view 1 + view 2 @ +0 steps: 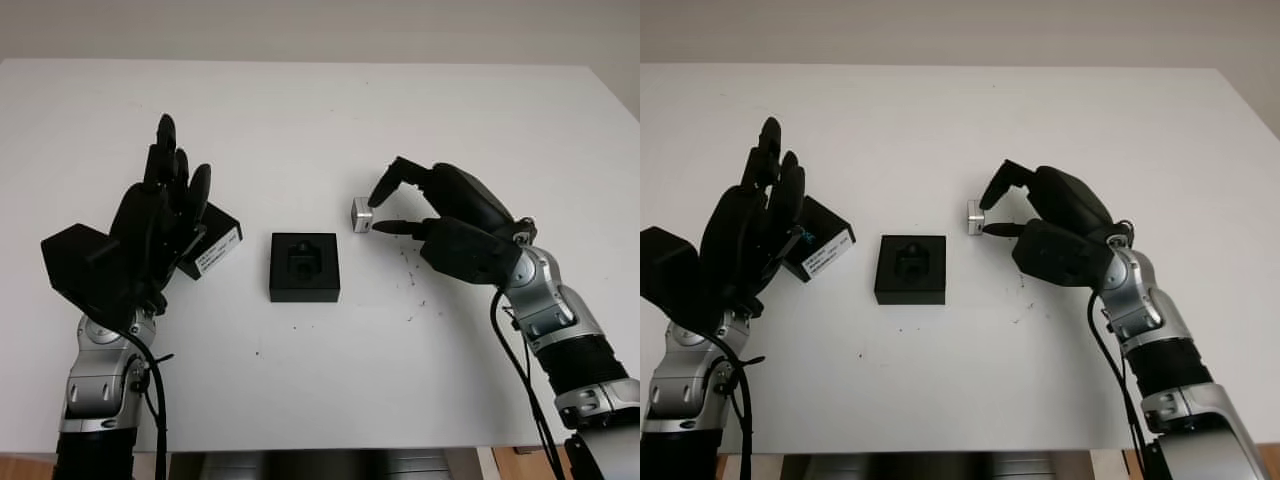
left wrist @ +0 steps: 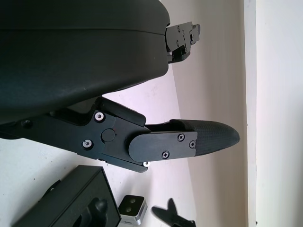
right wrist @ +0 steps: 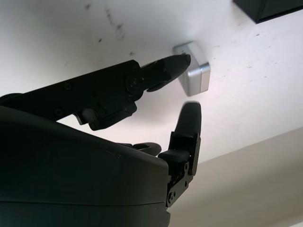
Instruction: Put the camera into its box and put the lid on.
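The small silver camera sits on the white table just right of the black box base, whose moulded recess is bare. My right hand reaches the camera from the right. One fingertip touches the camera, and another finger stands a little apart from it, so the hand is open. The black lid, with a white label, lies left of the base, partly hidden behind my open left hand, which is raised above the table.
Small dark specks dot the table under the right hand. Bare table surface stretches behind and in front of the box. The table's front edge runs close to both forearms.
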You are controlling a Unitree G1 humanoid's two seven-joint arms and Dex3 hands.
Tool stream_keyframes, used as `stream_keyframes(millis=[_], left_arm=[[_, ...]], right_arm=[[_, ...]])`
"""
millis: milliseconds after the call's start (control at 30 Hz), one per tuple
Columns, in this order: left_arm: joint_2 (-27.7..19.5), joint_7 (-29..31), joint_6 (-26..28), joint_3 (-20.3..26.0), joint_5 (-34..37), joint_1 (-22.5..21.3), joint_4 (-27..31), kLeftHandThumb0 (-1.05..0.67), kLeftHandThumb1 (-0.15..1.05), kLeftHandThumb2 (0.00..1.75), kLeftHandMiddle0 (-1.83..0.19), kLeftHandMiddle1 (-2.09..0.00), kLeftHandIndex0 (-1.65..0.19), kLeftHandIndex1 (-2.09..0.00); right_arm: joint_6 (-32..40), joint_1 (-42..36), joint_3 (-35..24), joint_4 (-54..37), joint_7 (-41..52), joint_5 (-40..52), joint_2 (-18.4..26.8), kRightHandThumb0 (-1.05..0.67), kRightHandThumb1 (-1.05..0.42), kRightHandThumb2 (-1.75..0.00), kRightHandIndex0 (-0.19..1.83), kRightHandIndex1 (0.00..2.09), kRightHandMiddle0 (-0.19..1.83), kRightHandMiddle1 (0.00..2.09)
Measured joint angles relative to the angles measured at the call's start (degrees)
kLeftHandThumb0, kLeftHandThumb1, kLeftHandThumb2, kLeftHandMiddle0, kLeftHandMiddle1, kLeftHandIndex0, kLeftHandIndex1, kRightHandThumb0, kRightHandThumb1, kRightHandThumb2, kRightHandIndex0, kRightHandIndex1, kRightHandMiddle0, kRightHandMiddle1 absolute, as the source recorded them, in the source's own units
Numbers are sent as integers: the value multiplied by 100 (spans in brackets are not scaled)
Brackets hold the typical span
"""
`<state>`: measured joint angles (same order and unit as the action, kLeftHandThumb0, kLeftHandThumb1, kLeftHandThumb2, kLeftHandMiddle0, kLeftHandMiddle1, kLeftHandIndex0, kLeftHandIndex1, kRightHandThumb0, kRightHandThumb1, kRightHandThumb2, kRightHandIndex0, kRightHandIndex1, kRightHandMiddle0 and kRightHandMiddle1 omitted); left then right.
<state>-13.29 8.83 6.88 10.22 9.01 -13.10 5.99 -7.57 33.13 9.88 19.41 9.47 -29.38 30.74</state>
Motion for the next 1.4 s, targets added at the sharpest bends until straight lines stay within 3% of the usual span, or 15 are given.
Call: stream_keyframes(millis=[300,700,933,1400], left_arm=[[0,10,-7,-12,-4,0,-1,-74,105,47,19,0,19,0],[8,-34,-5,-34,-19,15,18,-73,105,49,19,0,19,0],[12,-66,-4,-62,-30,27,24,-74,105,48,19,0,19,0],[46,-76,-10,-88,-67,36,27,-73,105,49,19,0,19,0]], right_arm=[[463,810,186,-705,597,-676,195,-71,-83,-5,15,2,28,22],[516,1738,943,-248,1219,-1540,194,-76,-89,-6,13,3,30,21],[367,1885,1272,296,1245,-1687,150,-78,-89,-6,12,3,31,19],[248,1959,1568,474,1297,-1859,74,-79,-90,-5,15,6,42,22]])
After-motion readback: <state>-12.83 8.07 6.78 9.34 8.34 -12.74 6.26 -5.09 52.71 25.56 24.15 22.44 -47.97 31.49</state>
